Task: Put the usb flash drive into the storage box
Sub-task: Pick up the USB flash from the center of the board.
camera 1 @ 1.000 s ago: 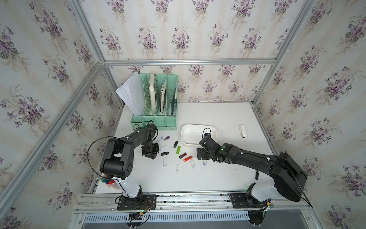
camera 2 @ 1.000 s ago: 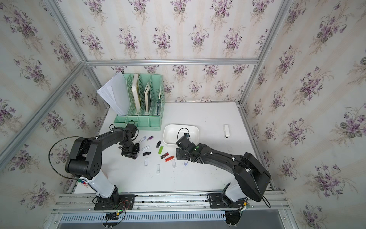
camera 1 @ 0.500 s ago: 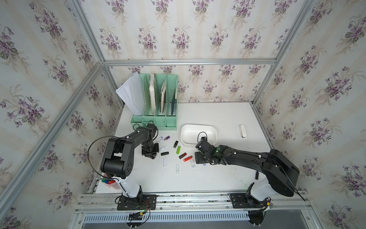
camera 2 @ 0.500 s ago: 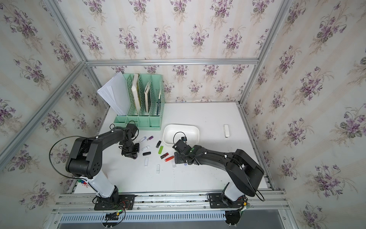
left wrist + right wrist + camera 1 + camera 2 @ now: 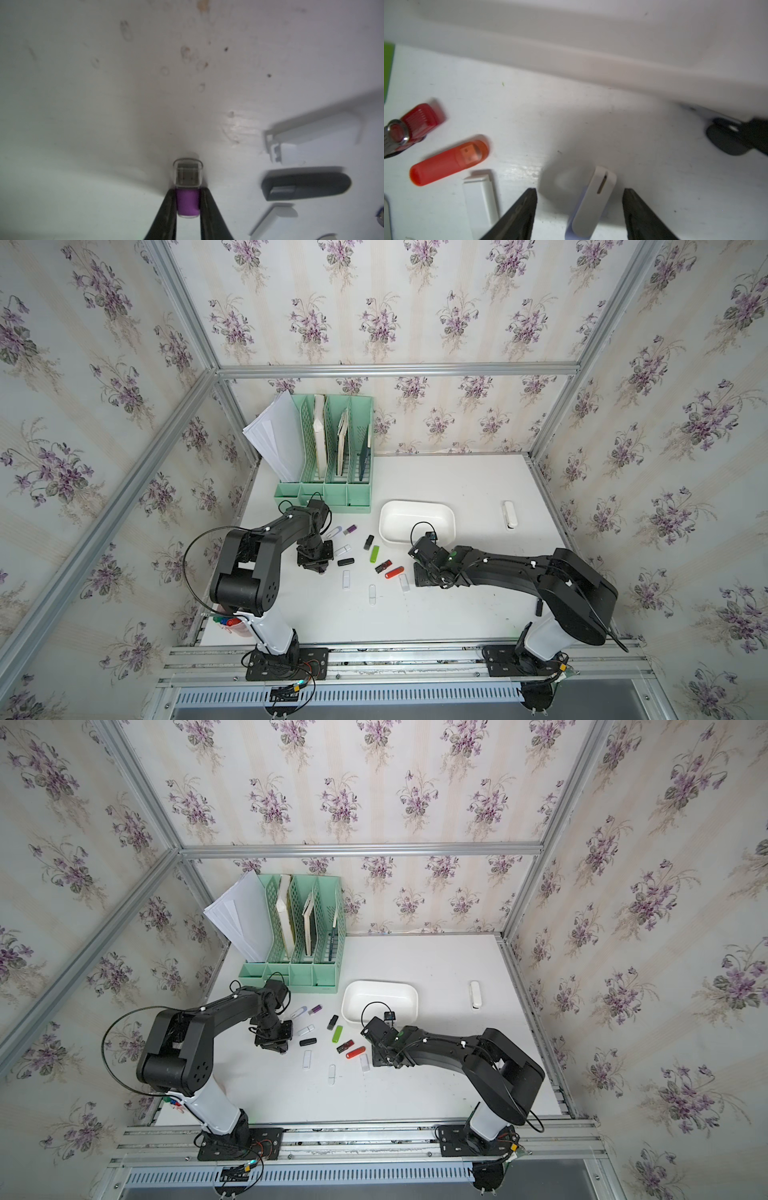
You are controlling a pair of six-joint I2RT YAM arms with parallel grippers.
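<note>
Container one: the storage box, a shallow white tub on the white counter, on the right arm's side. Inside it, only its own smooth white floor shows.

Container two: the mint-green file organizer, at the back by the wall, with four slots. The leftmost holds a leaning sheaf of white papers. The next holds a thick cream book, the third thin booklets, the fourth a slim dark blue booklet.

Container three: the pink pen cup, at the near left corner and mostly hidden behind the left arm. Red, blue and green marker tips show in it.

The left tool is pressed onto a purple flash drive with a clear cap, pinching its body from both sides. The cap sits low over the counter; whether it touches, I cannot tell. A black drive lies near it.

The right tool is spread, one finger on either side of a white flash drive that lies on the counter. There is a gap on each side and no contact. An orange-red drive and a red swivel drive lie nearby.

In both top views more loose drives lie scattered between the arms, among them a green drive. All are outside the box. A white oblong item lies well apart, toward the right edge.
</note>
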